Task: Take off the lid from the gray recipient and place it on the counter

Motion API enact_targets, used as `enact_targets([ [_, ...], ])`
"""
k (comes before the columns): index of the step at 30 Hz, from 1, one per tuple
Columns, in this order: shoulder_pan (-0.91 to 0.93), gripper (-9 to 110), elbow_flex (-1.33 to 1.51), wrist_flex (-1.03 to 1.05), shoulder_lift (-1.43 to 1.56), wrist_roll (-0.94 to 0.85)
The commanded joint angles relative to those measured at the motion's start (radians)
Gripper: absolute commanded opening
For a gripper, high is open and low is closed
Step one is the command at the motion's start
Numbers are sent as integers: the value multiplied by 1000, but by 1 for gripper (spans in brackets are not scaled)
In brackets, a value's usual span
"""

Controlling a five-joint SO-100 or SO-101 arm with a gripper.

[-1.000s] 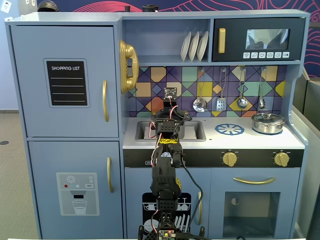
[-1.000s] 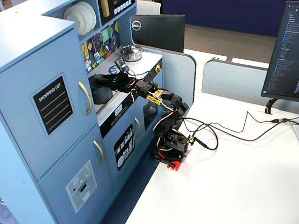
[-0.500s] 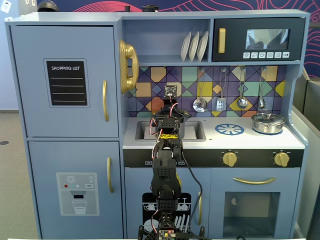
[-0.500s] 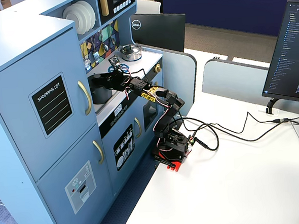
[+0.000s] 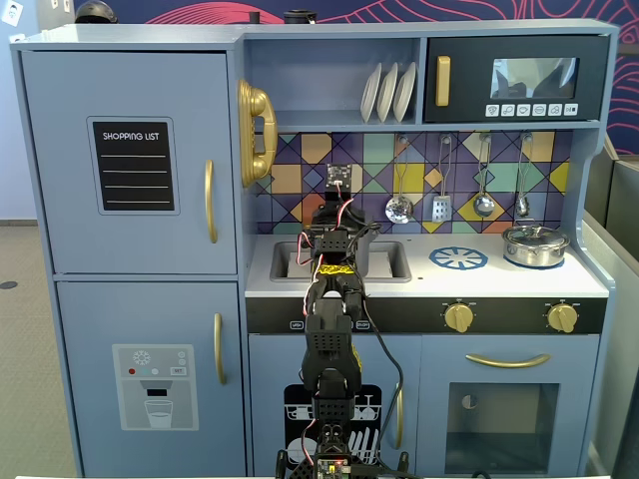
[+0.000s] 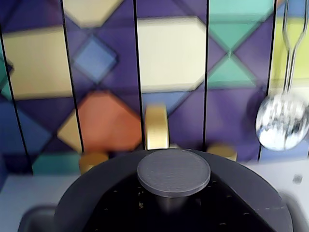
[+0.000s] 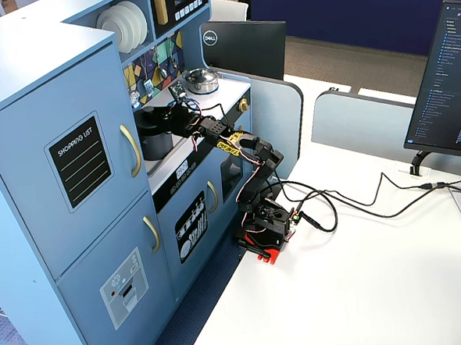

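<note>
Closest to the wrist camera sat the lid (image 6: pixel 174 208), a dark-gray disc filling the bottom of that view, with its round flat knob (image 6: pixel 174 173) at the middle. Behind the lid rose the tiled backsplash (image 6: pixel 96 72) of purple, cream and orange shapes, with a cream tap (image 6: pixel 157 126) standing just beyond the knob and a shiny ladle bowl (image 6: pixel 281 121) hanging to the right of the lid.

Both fingers of the gripper showed in the wrist view, beneath the knob, but in both fixed views the arm's own body hid the tips, so I cannot tell whether the claw was wide or narrow.

From the side fixed view, the gray recipient (image 7: pixel 155 138) stood on the counter (image 7: pixel 211 111) at the sink end, lid on top, with the gripper (image 7: pixel 178 113) reaching to its upper edge. From the front fixed view the arm (image 5: pixel 329 339) rose in front of the sink (image 5: pixel 384 261) and covered the pot. On the counter (image 5: pixel 429 284), right of the sink, lay 1 blue burner print (image 5: pixel 458 258), and further right stood 1 shiny silver pot (image 5: pixel 535 245).
</note>
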Motion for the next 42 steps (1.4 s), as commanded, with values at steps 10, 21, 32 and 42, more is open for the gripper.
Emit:
enact_targets([
  [10,334,0,-46,-61,110,-35],
  [21,526,0,268,-247,144,0],
  [32,554,0,344,-454,-43,-5],
  [42,541,0,337,-514,-153,-15],
])
